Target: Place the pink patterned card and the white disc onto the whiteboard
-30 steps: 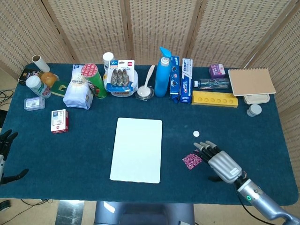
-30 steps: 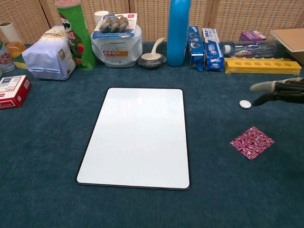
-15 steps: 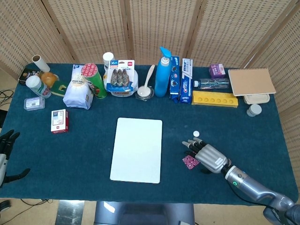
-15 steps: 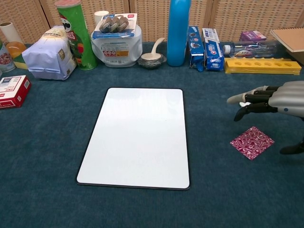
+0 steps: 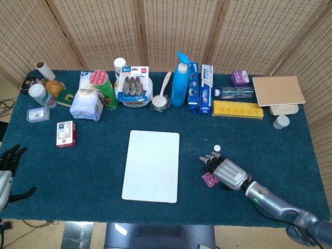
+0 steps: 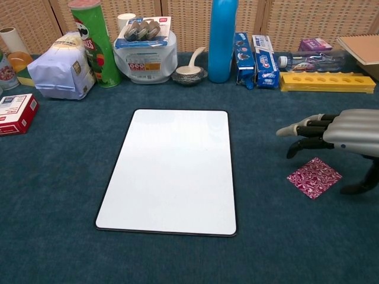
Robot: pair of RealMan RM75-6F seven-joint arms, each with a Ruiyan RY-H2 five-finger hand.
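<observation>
The right robot hand (image 5: 224,169) hovers low over the bench (image 5: 93,171), palm down, holding nothing, its fingers (image 6: 302,129) stretched out and a little apart, pointing toward the whiteboard (image 5: 151,165). The pink patterned card (image 6: 314,177) lies flat on the bench just under and in front of this robot hand; in the head view only a corner of it shows beside the fingertips, while the chest view shows it whole, with the hand above it and apart from it. The white disc (image 5: 217,148) sits on the bench just beyond the fingertips, on the far side of the robot hand; in the chest view the hand hides it. The whiteboard lies bare on the bench, well off to the fingertip side of the right robot hand.

The left robot hand (image 5: 6,168) is at the bench's near left edge, far from the card and disc, fingers spread and empty.
</observation>
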